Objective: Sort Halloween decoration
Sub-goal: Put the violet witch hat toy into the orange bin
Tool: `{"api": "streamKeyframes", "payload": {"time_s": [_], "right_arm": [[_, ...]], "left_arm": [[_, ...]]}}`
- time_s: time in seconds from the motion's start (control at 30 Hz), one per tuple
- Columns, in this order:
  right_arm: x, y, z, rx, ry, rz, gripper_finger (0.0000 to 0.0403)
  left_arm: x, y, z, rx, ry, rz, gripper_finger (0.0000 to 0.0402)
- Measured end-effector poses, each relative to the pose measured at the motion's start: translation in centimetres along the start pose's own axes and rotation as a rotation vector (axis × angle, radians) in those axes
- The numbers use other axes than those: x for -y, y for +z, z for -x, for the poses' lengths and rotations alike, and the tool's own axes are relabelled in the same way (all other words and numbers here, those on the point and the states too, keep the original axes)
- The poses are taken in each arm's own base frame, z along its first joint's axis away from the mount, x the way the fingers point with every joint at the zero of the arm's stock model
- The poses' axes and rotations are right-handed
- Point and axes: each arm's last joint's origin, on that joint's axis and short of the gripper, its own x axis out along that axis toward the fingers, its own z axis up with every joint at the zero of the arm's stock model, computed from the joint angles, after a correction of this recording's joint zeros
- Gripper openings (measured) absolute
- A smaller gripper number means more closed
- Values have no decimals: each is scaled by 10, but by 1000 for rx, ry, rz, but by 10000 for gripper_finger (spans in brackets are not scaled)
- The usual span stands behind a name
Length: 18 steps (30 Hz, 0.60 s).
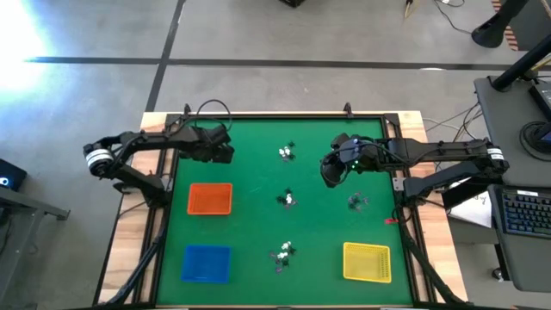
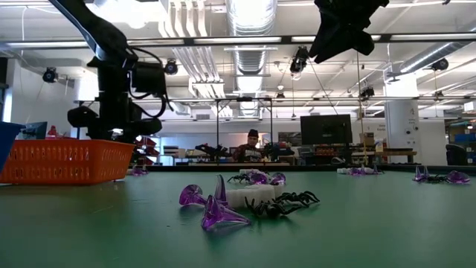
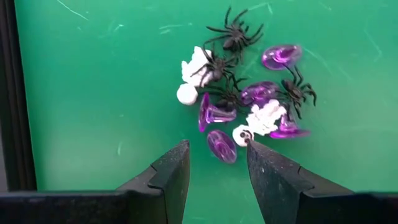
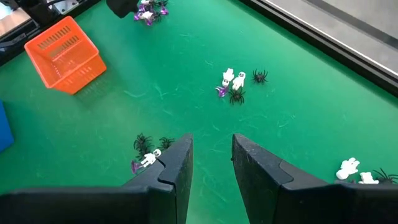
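Observation:
The Halloween decoration lies in small piles on the green table: black spiders, white skeletons and purple hats. One pile lies just ahead of my left gripper, which is open, points steeply down at the table's far left and stands just above the mat. One fingertip is next to a white skeleton's head; no touch shows. My right gripper is open and empty, held high over the table's right middle. Other piles lie spread over the mat.
An orange tray stands near my left gripper, a blue tray at the near left and a yellow tray at the near right. A black frame borders the mat. People sit in the room beyond the table.

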Motion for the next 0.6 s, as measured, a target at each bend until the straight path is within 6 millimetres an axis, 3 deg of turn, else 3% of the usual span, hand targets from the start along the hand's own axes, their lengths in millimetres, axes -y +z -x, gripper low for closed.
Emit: {"api": "streamKeyframes", "payload": {"time_s": [0.6], "right_arm": [[0,0,0,0,0,1,105]], "left_arm": [[-3,2,-4,-14,-21,-45,107]]}}
